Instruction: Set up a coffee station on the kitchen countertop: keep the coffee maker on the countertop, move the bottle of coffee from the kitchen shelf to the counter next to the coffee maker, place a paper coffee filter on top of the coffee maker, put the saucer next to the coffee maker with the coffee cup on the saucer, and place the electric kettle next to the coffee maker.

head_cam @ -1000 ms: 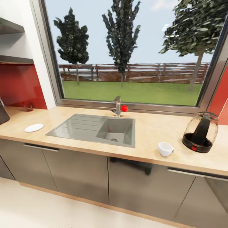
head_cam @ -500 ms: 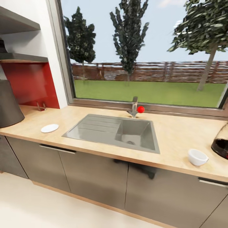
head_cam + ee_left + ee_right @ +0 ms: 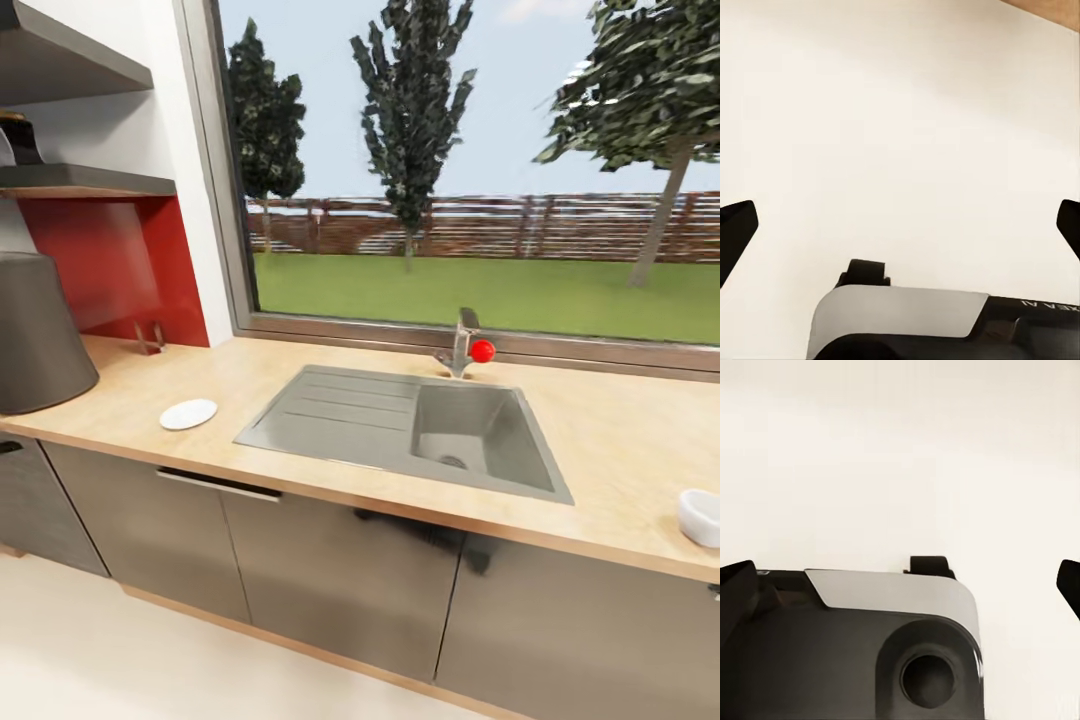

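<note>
No task item is held, and the robot is judged to be in transit along the kitchen tabletop (image 3: 300, 365), so the step in hand is judged to be an approach toward the coffee maker end and the shelf.

**Position of task items (head view)**
- One coffee maker (image 3: 40, 335) is seen at 9 o'clock, standing on the tabletop against the red wall panel.
- One saucer (image 3: 188, 414) is seen at about 8 o'clock, lying flat on the tabletop between the coffee maker and the sink (image 3: 400, 425), apart from both.
- One coffee cup (image 3: 700, 517) is seen at 4 o'clock, cut by the frame edge, well apart from the saucer.
- A dark object (image 3: 18, 140) is seen on the shelf (image 3: 90, 182) at 10 o'clock; whether it is the bottle of coffee cannot be told.

**Other items counted**
- One faucet (image 3: 462, 342) with one red knob.

**Jaws**
- Left gripper (image 3: 900, 225): jaws are spread wide, with nothing between them.
- Right gripper (image 3: 900, 577): jaws are spread wide, with nothing between them.

**Next move, as judged**
The base is to be brought within reach of the shelf or the saucer. An arm is then to be raised, since both wrist views face the pale floor (image 3: 900, 112)
</note>
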Robot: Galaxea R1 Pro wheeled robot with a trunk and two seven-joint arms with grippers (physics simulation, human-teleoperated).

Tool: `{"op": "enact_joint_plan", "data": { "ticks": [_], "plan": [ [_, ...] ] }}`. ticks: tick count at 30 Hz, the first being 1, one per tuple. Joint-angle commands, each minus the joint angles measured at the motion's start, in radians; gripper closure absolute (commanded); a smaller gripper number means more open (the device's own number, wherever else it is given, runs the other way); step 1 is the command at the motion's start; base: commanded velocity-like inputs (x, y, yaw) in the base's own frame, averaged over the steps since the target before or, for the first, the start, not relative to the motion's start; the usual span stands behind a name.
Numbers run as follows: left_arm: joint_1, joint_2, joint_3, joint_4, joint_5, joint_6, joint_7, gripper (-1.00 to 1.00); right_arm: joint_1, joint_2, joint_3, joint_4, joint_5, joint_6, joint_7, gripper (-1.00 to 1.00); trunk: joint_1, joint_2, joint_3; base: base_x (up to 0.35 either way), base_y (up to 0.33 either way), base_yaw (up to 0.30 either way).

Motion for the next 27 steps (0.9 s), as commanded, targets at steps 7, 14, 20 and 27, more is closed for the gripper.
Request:
{"op": "enact_joint_plan", "data": {
  "ticks": [7,14,20,27],
  "plan": [
    [0.000,0.000,0.000,0.000,0.005,-0.003,0.004,-1.00,0.000,0.000,0.000,-0.001,0.000,-0.002,-0.002,-1.00,0.000,0.000,-0.001,0.049,0.336,0.000],
    [0.000,-0.001,-0.003,0.000,0.005,-0.004,0.004,-1.00,0.000,0.000,0.001,-0.001,0.000,-0.002,-0.002,-1.00,0.000,0.000,-0.001,0.009,0.338,0.000],
    [0.000,0.001,-0.003,0.000,0.005,-0.003,0.004,-1.00,0.000,0.000,0.001,-0.001,0.000,-0.002,-0.002,-1.00,0.000,0.000,-0.001,0.001,0.338,0.000],
    [0.000,0.001,-0.001,0.000,0.005,-0.002,0.004,-1.00,0.000,0.000,0.000,-0.001,0.000,-0.002,-0.001,-1.00,0.000,0.000,-0.001,0.000,0.338,0.000]
  ]
}}
